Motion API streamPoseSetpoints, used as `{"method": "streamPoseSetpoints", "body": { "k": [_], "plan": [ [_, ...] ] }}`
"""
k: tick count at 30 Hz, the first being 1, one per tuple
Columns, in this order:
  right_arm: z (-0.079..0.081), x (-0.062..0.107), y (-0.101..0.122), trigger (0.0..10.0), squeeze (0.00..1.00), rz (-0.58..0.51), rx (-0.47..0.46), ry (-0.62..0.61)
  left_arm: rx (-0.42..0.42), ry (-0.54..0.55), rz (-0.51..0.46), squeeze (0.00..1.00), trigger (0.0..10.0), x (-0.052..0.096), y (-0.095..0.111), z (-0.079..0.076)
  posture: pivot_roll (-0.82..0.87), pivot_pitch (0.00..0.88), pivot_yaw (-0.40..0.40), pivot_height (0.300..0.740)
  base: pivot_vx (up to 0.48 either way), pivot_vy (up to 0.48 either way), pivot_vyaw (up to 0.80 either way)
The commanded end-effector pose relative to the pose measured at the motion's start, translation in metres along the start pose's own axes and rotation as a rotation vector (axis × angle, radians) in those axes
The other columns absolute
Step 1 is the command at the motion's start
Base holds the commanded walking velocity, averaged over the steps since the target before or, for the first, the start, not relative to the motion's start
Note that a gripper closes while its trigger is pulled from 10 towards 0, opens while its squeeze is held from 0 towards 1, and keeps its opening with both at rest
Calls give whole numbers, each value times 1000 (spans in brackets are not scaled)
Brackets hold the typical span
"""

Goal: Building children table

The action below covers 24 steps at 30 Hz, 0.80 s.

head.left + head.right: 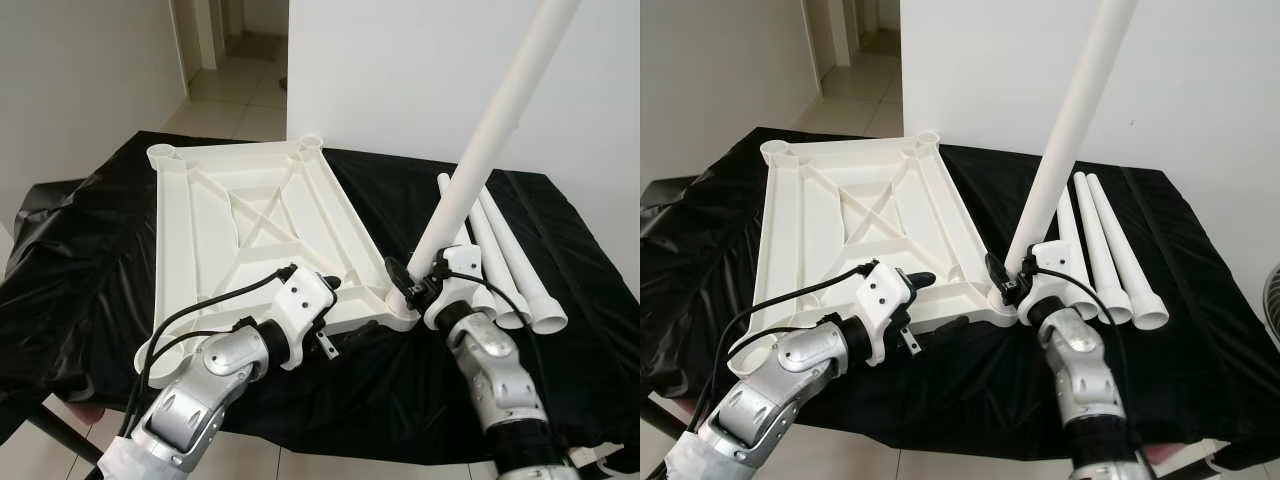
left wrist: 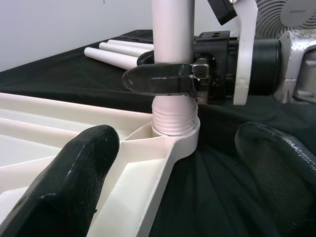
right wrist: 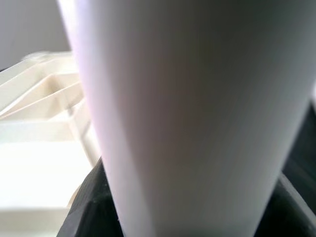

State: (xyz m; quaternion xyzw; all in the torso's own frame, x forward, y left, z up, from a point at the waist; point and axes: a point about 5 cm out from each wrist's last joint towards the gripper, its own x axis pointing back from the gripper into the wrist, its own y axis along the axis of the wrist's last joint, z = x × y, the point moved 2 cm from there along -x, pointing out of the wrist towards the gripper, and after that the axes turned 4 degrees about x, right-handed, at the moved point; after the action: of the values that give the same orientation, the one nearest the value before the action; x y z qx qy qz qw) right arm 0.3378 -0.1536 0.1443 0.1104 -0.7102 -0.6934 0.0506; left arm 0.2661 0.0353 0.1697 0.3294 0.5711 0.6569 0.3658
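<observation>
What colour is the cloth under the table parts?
Black; the cloth shows best in the left eye view.

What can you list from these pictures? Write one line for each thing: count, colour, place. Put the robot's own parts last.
Tabletop: one, white, lying underside up on the cloth, ribs showing.
Standing leg: one, white, threaded end in the tabletop's near right corner socket, leaning slightly.
Spare legs: three, white, lying side by side on the cloth right of the tabletop.
Cloth: one, black, covering the work surface.
Fan: one, grey, partly seen beyond the right arm.
Left gripper: black fingers open, at the tabletop's near edge.
Right gripper: black fingers clamped round the standing leg just above its thread.
</observation>
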Motion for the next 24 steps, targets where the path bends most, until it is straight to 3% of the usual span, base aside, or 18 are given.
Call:
{"method": "streamPoseSetpoints", "body": {
  "k": [1, 8, 12, 13, 19, 20, 21, 24],
  "plan": [
    [-4, 6, -26, 0, 0, 122, -49, -87, -1, -63, 14, 0, 10000, -1, -1, -6, 17, 61, -22, 740, 0, 0, 0],
    [2, 7, -27, 0, 0, 136, -68, -229, 1, -69, 12, 0, 10000, -2, -2, -7, 14, 60, -27, 740, 0, 0, 0],
    [15, 4, -26, 0, 0, 145, -70, -277, 6, -77, 7, 0, 10000, -4, -2, -10, 12, 53, -29, 740, 0, 0, 0],
    [17, 3, -24, 10000, 0, 139, -45, -270, 6, -78, 6, 0, 10000, -4, -2, -11, 11, 49, -31, 740, 0, 0, 0],
    [17, 3, -21, 10000, 0, 127, -28, -254, 6, -78, 5, 0, 10000, -5, -2, -10, 12, 47, -33, 740, 0, 0, 0],
    [14, 2, -18, 10000, 545, 110, -28, -236, 4, -76, 4, 0, 10000, -5, -2, -10, 12, 42, -35, 740, 0, 0, 0],
    [11, 0, -13, 10000, 1000, 83, -22, -201, 2, -74, 2, 0, 10000, -5, -1, -9, 10, 40, -35, 740, 0, 0, 0],
    [9, -3, -4, 10000, 1000, 47, -3, -126, 1, -72, -3, 0, 10000, -6, 0, -8, 10, 38, -36, 740, 0, 0, 0]
  ]
}}
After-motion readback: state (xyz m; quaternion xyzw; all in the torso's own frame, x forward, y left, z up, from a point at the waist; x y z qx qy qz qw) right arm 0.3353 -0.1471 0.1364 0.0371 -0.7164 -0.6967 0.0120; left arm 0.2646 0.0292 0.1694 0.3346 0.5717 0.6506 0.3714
